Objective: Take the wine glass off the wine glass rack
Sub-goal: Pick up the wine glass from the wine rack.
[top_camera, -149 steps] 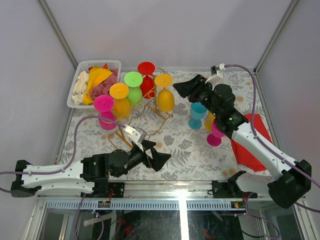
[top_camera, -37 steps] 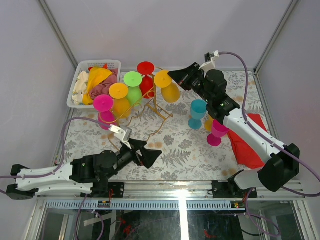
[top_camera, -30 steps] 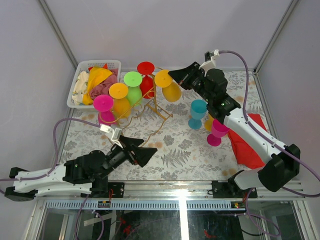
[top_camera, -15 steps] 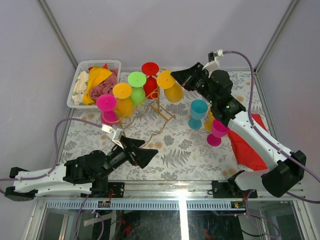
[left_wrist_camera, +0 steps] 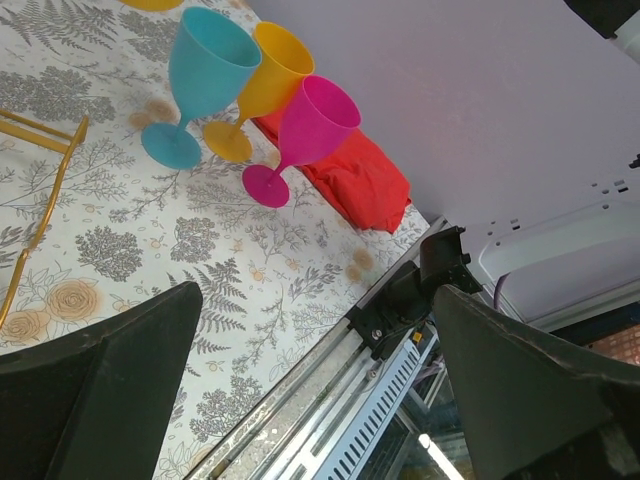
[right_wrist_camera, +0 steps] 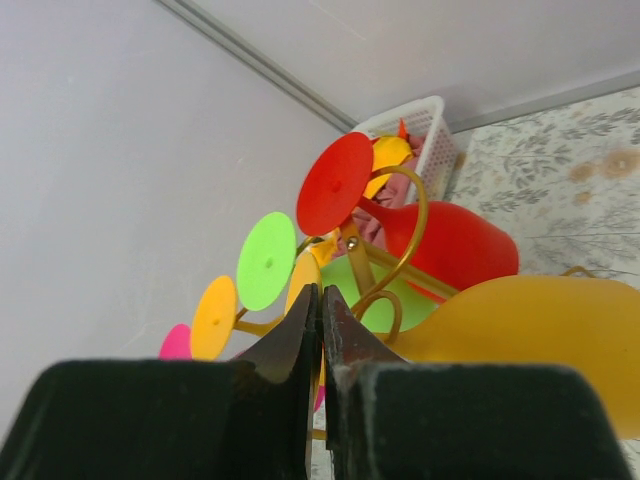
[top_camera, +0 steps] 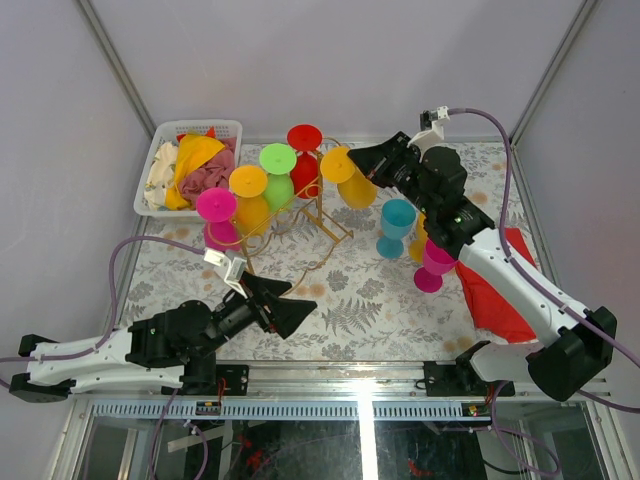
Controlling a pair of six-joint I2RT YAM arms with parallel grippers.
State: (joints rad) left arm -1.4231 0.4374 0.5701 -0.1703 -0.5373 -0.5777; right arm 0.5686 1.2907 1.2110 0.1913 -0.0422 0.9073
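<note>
The gold wire wine glass rack (top_camera: 325,222) stands at the back left, and its curled ends (right_wrist_camera: 415,215) show in the right wrist view. Red (top_camera: 303,160), green (top_camera: 278,170), orange (top_camera: 248,195) and magenta (top_camera: 215,215) glasses hang upside down on it. My right gripper (top_camera: 362,157) is shut on the foot rim of another orange wine glass (top_camera: 355,185), holding it just right of the rack's end. Its bowl (right_wrist_camera: 520,340) lies beside my shut right gripper (right_wrist_camera: 322,300). My left gripper (top_camera: 300,305) hovers open and empty over the table's front, fingers (left_wrist_camera: 100,400) wide apart.
A teal (top_camera: 397,225), an orange (top_camera: 420,245) and a magenta glass (top_camera: 435,262) stand upright on the table right of the rack. A red cloth (top_camera: 495,290) lies at the right edge. A white basket (top_camera: 160,140) of cloths sits at the back left.
My right gripper has lifted the orange glass a little, still next to the rack's end. The rack and its hanging glasses shifted slightly right. The left arm has moved a little left and up.
</note>
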